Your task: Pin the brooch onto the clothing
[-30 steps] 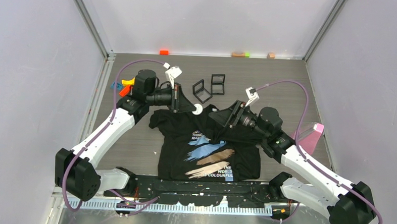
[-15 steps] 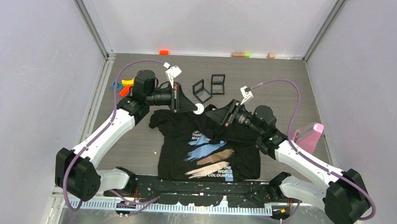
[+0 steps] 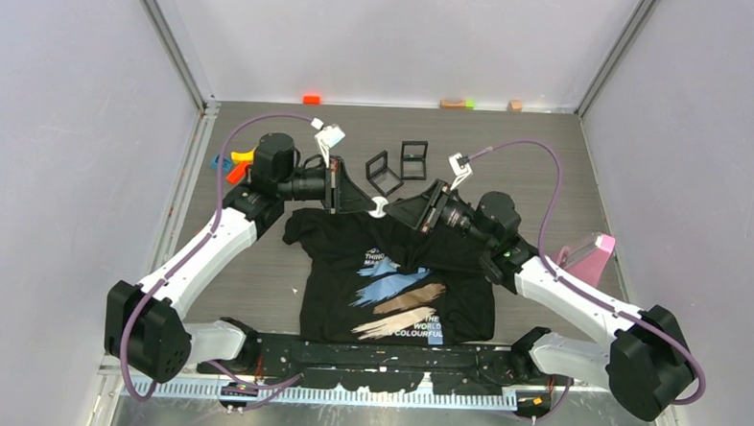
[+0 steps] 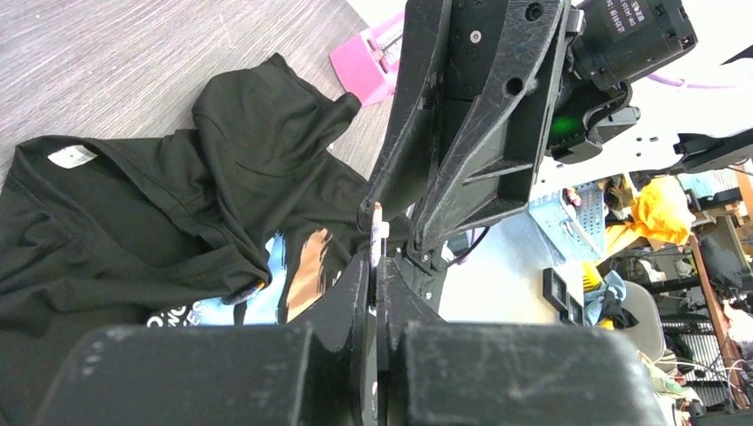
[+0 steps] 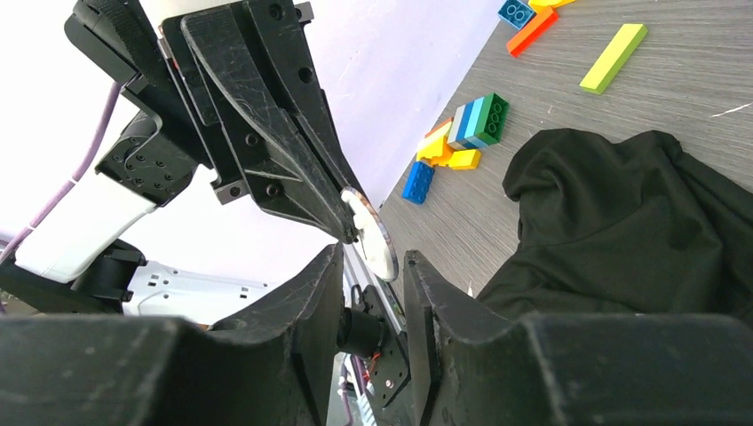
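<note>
The brooch [image 3: 377, 207], a white disc, is pinched edge-on in the closed jaws of the left gripper [image 3: 366, 204]. The right gripper [image 3: 393, 212] is placed with narrowly parted jaws either side of it. A handover is judged to be in hand, so a careful closing is called for next. Below both jaws the clothing [image 3: 399, 291] is spread on the surface [image 3: 520, 152]. "THE WORLD" and "COLOURFUL" can be read.
</note>
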